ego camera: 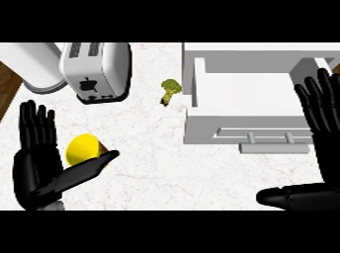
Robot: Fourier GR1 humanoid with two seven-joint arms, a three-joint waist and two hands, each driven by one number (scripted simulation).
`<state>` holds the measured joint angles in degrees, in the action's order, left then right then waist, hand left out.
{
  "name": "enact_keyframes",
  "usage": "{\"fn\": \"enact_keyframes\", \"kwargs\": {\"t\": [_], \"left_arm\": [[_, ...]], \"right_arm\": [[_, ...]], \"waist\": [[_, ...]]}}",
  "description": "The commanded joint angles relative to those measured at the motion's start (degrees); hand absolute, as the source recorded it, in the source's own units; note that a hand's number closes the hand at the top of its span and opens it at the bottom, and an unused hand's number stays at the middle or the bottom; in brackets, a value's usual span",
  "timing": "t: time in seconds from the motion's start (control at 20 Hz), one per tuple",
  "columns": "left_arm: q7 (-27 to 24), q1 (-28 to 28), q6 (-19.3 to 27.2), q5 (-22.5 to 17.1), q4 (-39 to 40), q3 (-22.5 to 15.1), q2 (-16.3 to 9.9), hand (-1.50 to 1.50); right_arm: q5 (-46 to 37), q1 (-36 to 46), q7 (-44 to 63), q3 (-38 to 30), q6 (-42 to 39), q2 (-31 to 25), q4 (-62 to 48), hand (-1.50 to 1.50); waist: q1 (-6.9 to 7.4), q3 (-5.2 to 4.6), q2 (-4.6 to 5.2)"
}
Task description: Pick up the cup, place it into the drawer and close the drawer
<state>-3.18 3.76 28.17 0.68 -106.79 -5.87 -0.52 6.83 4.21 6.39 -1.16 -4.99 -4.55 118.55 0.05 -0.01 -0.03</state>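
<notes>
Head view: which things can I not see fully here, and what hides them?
- Yellow cup: its lower side is covered by the left hand, so its base is hidden.
- Drawer: its right wall is behind the right hand.
- Broccoli: too small for detail.
- White cylinder: top cut off by the upper edge.

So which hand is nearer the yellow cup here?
Left. The left hand is right beside the cup, thumb under it, fingers straight. The right hand is far across the counter, over the open drawer.
</notes>
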Motion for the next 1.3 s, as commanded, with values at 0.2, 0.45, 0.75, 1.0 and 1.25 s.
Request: {"fn": "enact_keyframes", "kwargs": {"t": [0.2,0.45,0.75,1.0,1.25], "left_arm": [[-7.9,1.2,-2.1,-5.9,10.2,5.8,-0.6,-1.50],[-13.3,6.4,-4.7,-7.2,10.5,5.5,-0.7,-1.50],[-16.5,6.6,-8.1,-10.1,17.0,7.3,-0.7,-1.50],[-22.8,5.1,-8.2,-11.3,24.3,7.4,0.5,-1.50],[-29.3,3.6,-9.8,-13.4,32.1,9.3,0.5,-1.50]], "right_arm": [[2.0,0.7,2.8,-1.6,-1.4,-1.5,1.0,-1.50],[3.1,2.9,3.3,-3.2,-1.0,-1.4,-0.5,-1.50],[0.2,3.7,4.0,-0.5,0.5,0.0,0.3,-1.50],[0.6,-1.2,-0.1,-0.4,-2.0,0.1,1.0,-1.50],[3.9,3.8,3.2,-4.2,-2.7,-2.2,-2.4,-1.50]], "waist": [[-0.07,-0.01,0.01],[0.08,0.00,0.00],[0.13,0.00,0.00],[-0.05,0.00,0.00],[-0.01,0.00,0.03]]}}
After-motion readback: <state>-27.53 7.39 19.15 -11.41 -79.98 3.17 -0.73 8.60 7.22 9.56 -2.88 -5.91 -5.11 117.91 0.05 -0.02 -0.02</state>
